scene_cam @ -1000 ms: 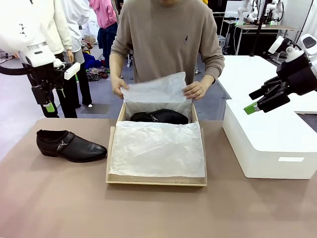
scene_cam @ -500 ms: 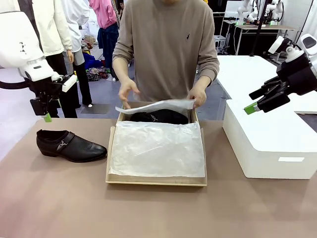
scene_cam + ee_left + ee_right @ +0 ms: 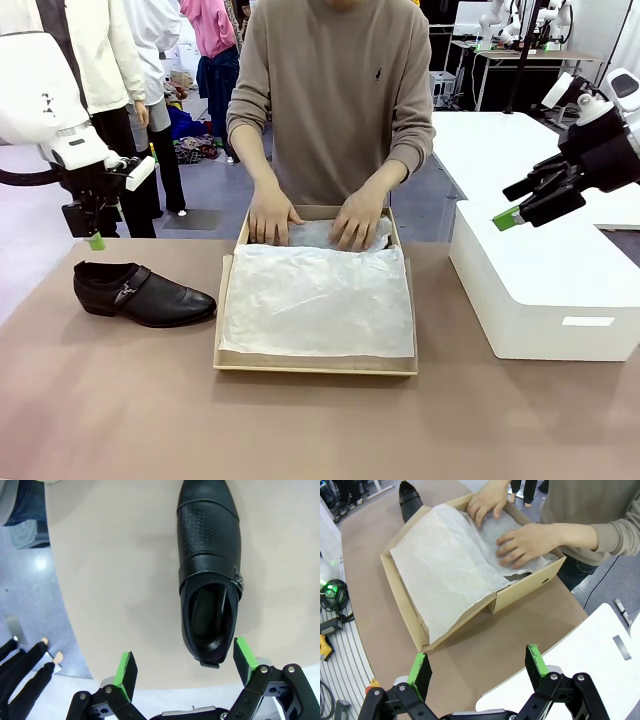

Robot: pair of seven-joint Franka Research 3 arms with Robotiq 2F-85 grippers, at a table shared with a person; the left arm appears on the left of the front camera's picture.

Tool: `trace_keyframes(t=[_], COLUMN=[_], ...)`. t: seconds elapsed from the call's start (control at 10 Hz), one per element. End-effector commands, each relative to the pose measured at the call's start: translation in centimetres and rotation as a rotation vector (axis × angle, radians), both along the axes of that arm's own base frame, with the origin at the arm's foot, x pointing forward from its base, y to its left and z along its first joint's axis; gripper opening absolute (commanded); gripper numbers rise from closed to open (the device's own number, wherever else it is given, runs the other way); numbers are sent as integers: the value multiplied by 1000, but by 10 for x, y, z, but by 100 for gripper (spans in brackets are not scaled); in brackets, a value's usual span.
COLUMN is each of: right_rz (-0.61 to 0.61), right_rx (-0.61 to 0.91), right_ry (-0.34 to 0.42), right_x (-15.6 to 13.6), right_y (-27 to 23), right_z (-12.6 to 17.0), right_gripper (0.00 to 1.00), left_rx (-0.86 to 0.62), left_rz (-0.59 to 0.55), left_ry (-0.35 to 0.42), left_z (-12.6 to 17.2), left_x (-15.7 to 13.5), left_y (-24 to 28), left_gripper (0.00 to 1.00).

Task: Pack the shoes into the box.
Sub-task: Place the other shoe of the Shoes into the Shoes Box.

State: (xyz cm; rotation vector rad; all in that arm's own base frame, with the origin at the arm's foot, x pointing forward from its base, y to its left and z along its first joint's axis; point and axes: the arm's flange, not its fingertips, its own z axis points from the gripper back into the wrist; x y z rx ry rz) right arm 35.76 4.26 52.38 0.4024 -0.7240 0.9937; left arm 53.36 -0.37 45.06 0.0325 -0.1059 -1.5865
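On the near brown surface [image 3: 120, 400], one glossy black leather dress shoe [image 3: 143, 294] lies outside, left of the shallow tan cardboard box [image 3: 315, 367]. Our left pincer [image 3: 186, 663] hangs wide open above its heel, and our right pincer [image 3: 479, 669] hangs equally wide and empty off to the box's right. White tissue paper [image 3: 315, 300] covers the box, and at its far end the person's hands [image 3: 270, 215] press a sheet flat. What lies beneath is hidden. We judge packing about halfway at best, since this shoe still has to go in.
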Motion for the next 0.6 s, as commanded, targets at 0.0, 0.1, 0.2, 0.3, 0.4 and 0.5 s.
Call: trace_keyframes(t=[0.0, 0.1, 0.2, 0.3, 0.4, 0.5], right_rz=[25, 25, 25, 25, 25, 25], right_rx=[26, 26, 26, 26, 26, 26], right_ry=[-21, -21, -21, -21, -21, -21], right_x=[3, 3, 3, 3, 3, 3], right_y=[-1, -1, -1, -1, -1, -1], right_z=[-1, -1, -1, -1, -1, -1], right_gripper=[100, 100, 100, 100, 100, 100], left_rx=[0, 0, 0, 0, 10, -5], left_rz=[2, 2, 2, 0, 25, 46], left_ry=[-1, -1, -1, 0, -12, -5], left_z=[1, 1, 1, 0, -8, -16], left_x=[-1, -1, -1, 0, 0, 0], left_y=[1, 1, 1, 0, 1, 2], left_gripper=[100, 100, 100, 100, 100, 100])
